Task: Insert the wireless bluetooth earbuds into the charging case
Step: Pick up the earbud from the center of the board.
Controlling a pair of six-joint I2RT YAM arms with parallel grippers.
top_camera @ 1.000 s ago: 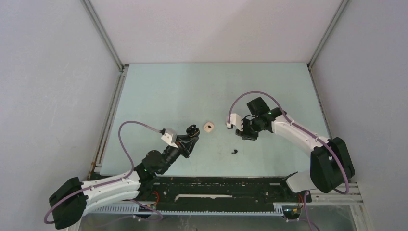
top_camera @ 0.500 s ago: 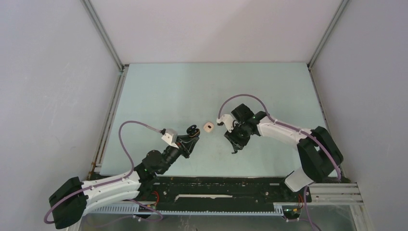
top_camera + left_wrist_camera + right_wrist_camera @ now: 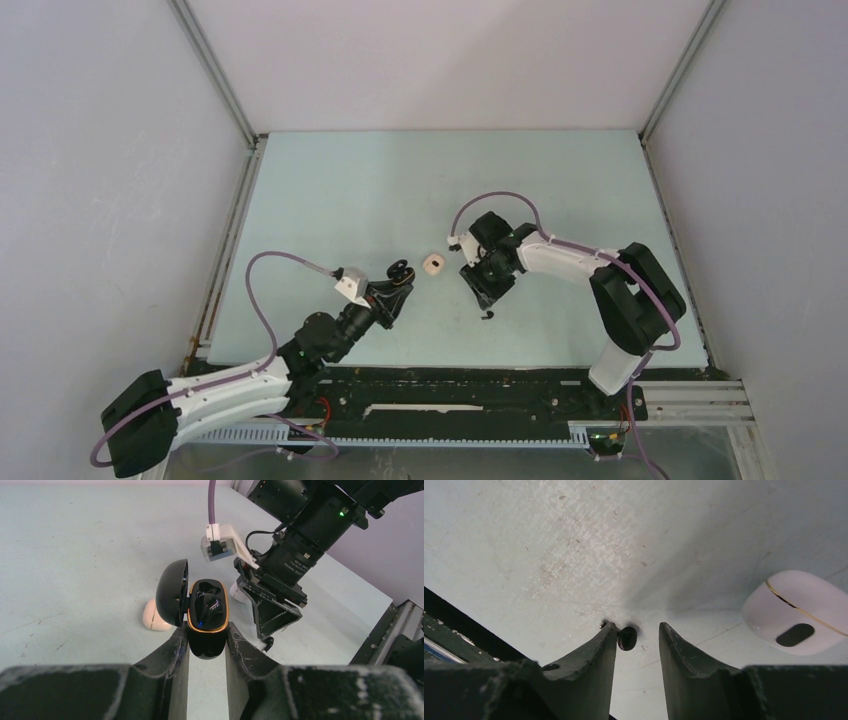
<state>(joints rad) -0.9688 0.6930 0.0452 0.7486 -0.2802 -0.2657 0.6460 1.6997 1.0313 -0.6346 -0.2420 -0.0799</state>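
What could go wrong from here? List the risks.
1. The bud lies off centre, against one finger of the open right gripper; closing may flick it away or pinch it askew.
2. The white case lies close by; a sideways swing might knock it.
3. The left gripper clamps the black case only at its near end, so pressing a bud in may tilt it.
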